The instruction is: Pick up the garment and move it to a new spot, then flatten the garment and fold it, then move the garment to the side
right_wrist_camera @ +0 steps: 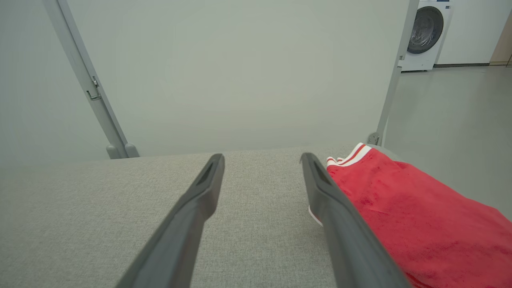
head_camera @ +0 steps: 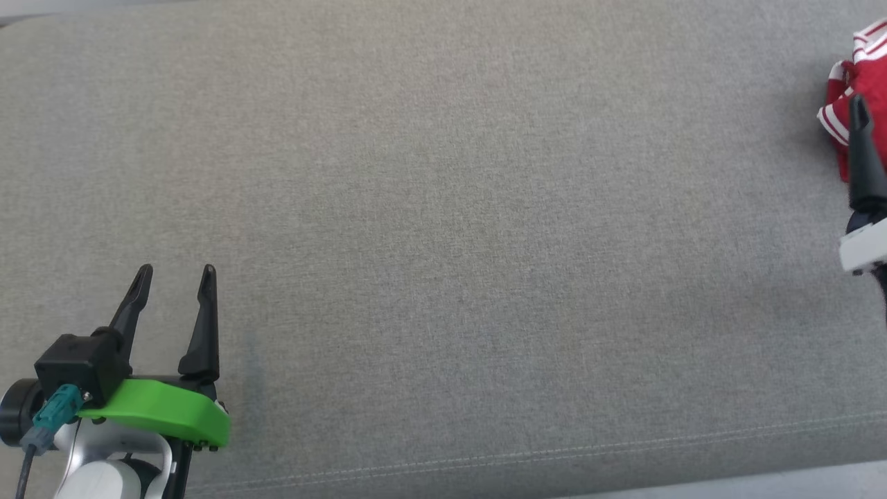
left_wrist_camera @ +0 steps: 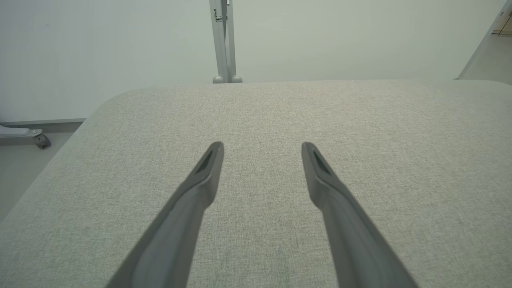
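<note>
At the far right corner of the grey padded surface (head_camera: 443, 208) lies the garment (right_wrist_camera: 420, 224), bunched rather than spread flat. Seen from the right wrist, its long axis runs from the red-and-white striped trim at the far end, near the surface's back edge, down toward the near right. That striped edge points away from the robot. From the head camera the garment is cut off by the picture's right edge, so its full length cannot be told; white panels and stripes show among the red folds.

The right gripper (right_wrist_camera: 262, 157) has its two dark fingers spread wide with nothing between them. Its right finger sits just beside the garment's left edge, and whether they touch cannot be told. The left gripper (head_camera: 177, 269) is well apart from the garment, over bare fabric at the near left, its fingers also spread wide and holding nothing.

Beyond the surface, past a slanted metal post (right_wrist_camera: 394, 76), stands a white washing machine (right_wrist_camera: 426, 36) with its round door closed; what is inside cannot be told.
</note>
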Controlling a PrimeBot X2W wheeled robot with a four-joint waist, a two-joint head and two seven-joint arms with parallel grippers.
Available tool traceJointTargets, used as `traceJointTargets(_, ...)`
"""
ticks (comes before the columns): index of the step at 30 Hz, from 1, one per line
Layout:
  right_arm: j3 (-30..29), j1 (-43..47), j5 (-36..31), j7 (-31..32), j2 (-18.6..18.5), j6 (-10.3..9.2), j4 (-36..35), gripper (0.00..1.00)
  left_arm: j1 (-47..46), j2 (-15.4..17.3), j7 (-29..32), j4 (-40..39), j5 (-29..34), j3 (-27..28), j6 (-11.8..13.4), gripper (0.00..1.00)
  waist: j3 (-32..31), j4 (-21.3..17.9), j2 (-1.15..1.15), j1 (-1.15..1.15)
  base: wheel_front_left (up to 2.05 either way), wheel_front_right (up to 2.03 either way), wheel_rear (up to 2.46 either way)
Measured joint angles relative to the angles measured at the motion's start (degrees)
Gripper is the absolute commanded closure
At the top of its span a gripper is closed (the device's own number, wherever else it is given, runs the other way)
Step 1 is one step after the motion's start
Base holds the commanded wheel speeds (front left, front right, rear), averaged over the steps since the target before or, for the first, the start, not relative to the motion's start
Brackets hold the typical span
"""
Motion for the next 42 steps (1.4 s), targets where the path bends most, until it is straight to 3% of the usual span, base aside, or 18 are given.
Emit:
traceJointTargets(12,1.87,9.91,-3.61,0.0,3.05,-3.21,-0.78,0.0,4.22,-0.07,-2.65,4.44,1.55,0.1,0.01,0.0,-9.2,3.51,0.0,0.0,0.0,0.0,0.0)
traceJointTargets(36,-2.16,17.79,-8.57,0.0,5.77,-4.35,-3.36,0.0,5.98,0.0,-5.9,6.62,3.03,-1.32,-0.66,0.0,-12.35,3.75,0.0,0.0,0.0,0.0,0.0)
traceJointTargets(37,-2.32,17.86,-8.78,0.0,5.79,-4.36,-3.54,1.0,5.98,0.12,-5.89,6.66,3.18,-1.59,-1.07,1.0,-12.33,3.78,0.0,0.0,0.0,0.0,0.0)
traceJointTargets(42,-0.8,19.6,-8.73,0.11,9.66,-4.24,-0.88,1.0,6.17,-2.41,-5.8,9.84,3.08,-3.02,-1.05,1.0,-12.34,3.78,0.0,0.0,0.0,0.0,0.0)
